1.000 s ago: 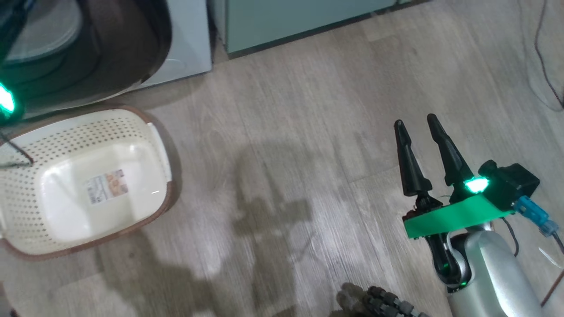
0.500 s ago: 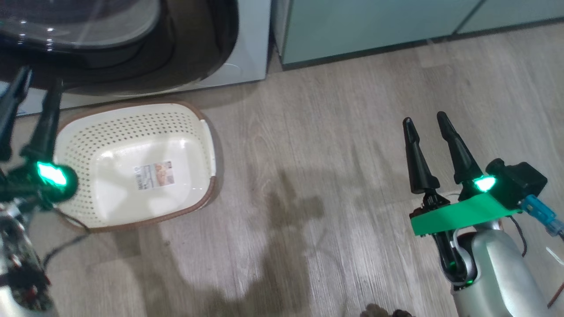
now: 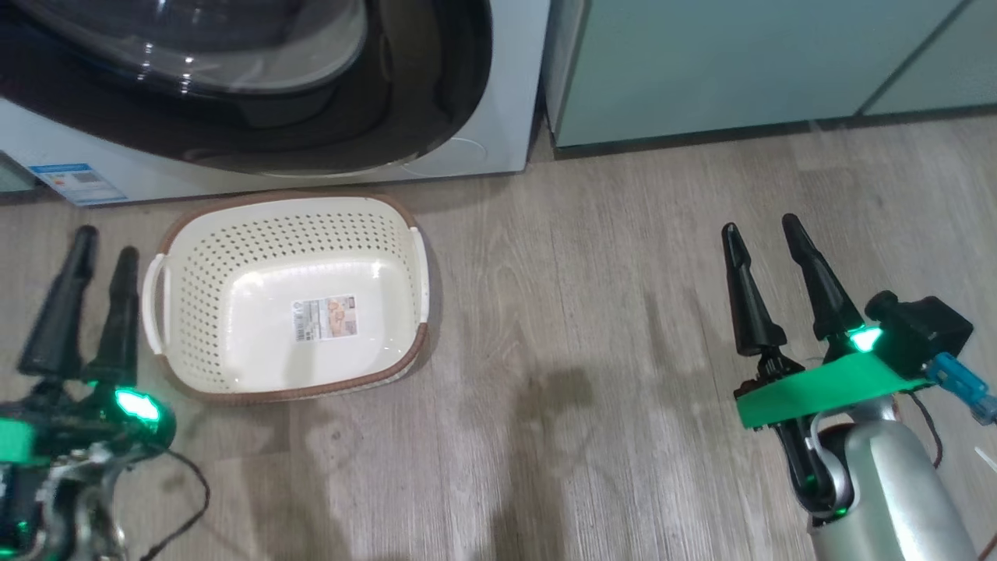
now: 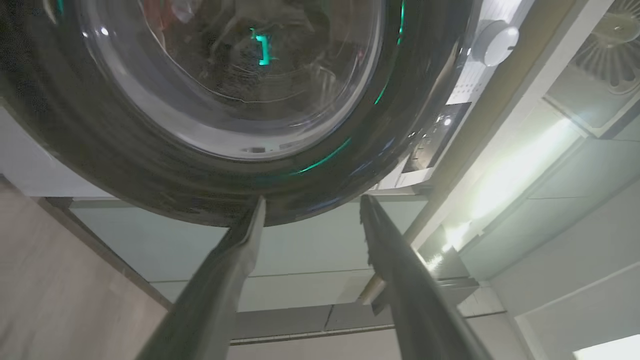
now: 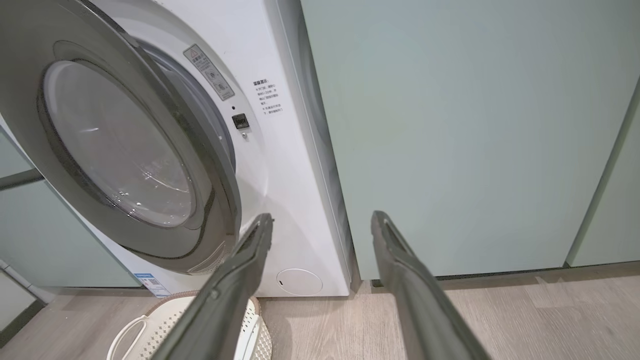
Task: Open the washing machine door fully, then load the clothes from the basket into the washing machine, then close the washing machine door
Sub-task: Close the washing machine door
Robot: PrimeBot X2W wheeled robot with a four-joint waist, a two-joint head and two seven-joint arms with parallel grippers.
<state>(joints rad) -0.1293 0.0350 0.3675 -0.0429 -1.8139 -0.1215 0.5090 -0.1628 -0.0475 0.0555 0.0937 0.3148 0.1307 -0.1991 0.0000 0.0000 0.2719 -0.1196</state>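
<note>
Washing machine door (image 5: 125, 150): found ajar; a closing push was judged next.
Basket (image 3: 288, 296): found empty.
Left gripper (image 3: 104, 241), right gripper (image 3: 760, 223): jaws parted, unladen.

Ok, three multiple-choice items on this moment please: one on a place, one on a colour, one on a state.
1. Where does the basket stand?
A. on a shelf
B. on the floor before the washing machine
C. inside the drum

2. What colour is the basket's rim?
A. blue
B. green
C. brown

3. How does the washing machine door stand?
A. swung out from the front
B. shut flush
C. taken off

1 B: the head view shows it on the wood floor below the machine's front.
2 C: a brown band rings its top edge.
3 A: the right wrist view shows the latch hole bare beside the door.
</note>
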